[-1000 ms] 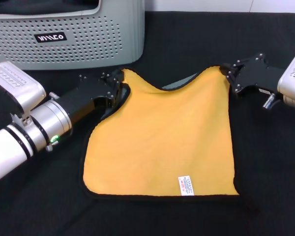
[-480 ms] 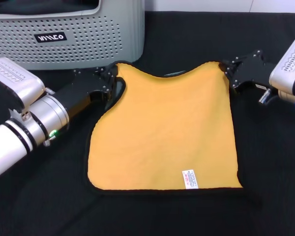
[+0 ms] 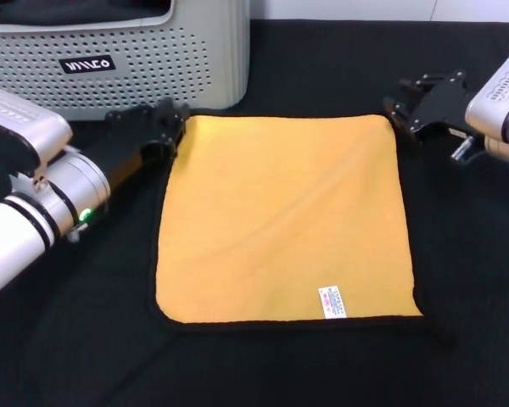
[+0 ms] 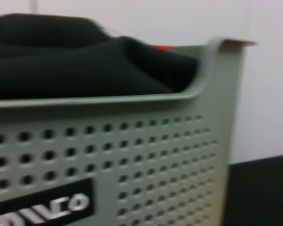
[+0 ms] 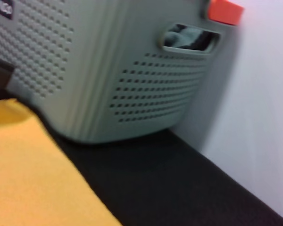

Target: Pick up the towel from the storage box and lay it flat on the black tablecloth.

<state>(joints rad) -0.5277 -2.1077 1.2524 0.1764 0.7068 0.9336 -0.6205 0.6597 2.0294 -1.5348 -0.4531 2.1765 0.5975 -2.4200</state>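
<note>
Square yellow plush towel (image 3: 284, 222) with thin black edging, spread flat, yellow face up, on the large black tablecloth (image 3: 322, 68) covering the table, just in front of the light grey perforated plastic storage box (image 3: 153, 59). Left claw (image 3: 171, 119) beside the towel's far left corner, right claw (image 3: 400, 110) beside its far right corner. Both released, fingers parted, gripping nothing.

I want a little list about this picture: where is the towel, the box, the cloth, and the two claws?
towel: yellow side up, flat on the black tablecloth
label: white, near one front corner
storage box: behind the towel, dark fabric inside
left claw: by the towel's far left corner
right claw: by the far right corner
</note>
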